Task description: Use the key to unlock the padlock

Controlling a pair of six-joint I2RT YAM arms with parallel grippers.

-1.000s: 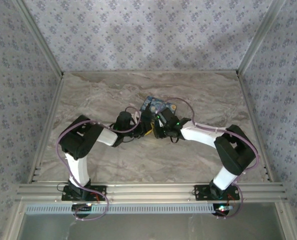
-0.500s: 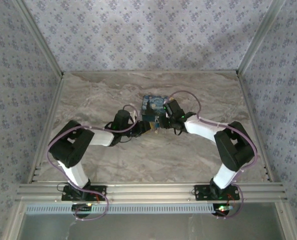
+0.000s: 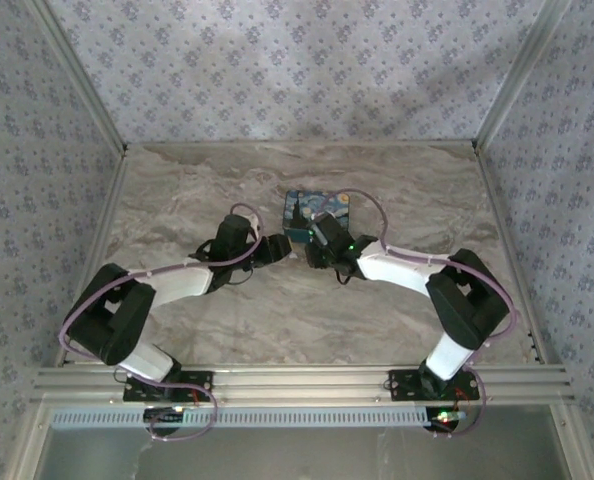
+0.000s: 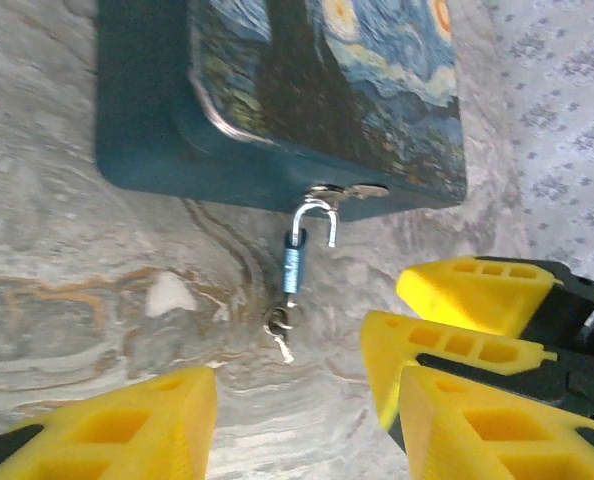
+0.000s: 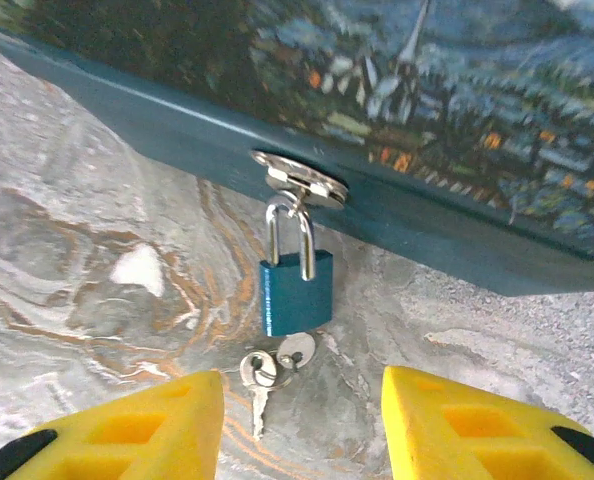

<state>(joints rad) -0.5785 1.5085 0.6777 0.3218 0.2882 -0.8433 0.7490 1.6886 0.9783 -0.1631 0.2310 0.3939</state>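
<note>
Top external: the left arm (image 3: 167,285) and right arm (image 3: 407,268) converge mid-table on a rectangular box (image 3: 317,210). It lies flat on the table (image 3: 177,190), a grey-beige surface with marble veining.
Box finish: the lid carries a blue-and-yellow night-sky print and has rounded corners. The side wall is plain dark teal.
Hasp (image 5: 299,180): a bright oval metal plate on the box wall that faces the arms.
Padlock (image 5: 297,290): small, with a squarish, glossy teal-blue body. It hangs from the hasp by a polished steel shackle (image 5: 287,228), just beside the box wall.
Shackle detail: in the left wrist view one leg ends free beside the edge-on body. The right wrist view does not settle whether that leg is seated.
Key (image 5: 259,395): small and of pale metal, on a split ring. It is in the keyhole at the bottom of the padlock body, apart from both grippers.
Left gripper (image 4: 307,390): yellow plastic fingers with recessed cells, spread, with nothing between them. It sits over the table to the left of the key.
Right gripper (image 5: 302,385): matching yellow fingers, spread and empty. The key and padlock lie just beyond the tips.
</note>
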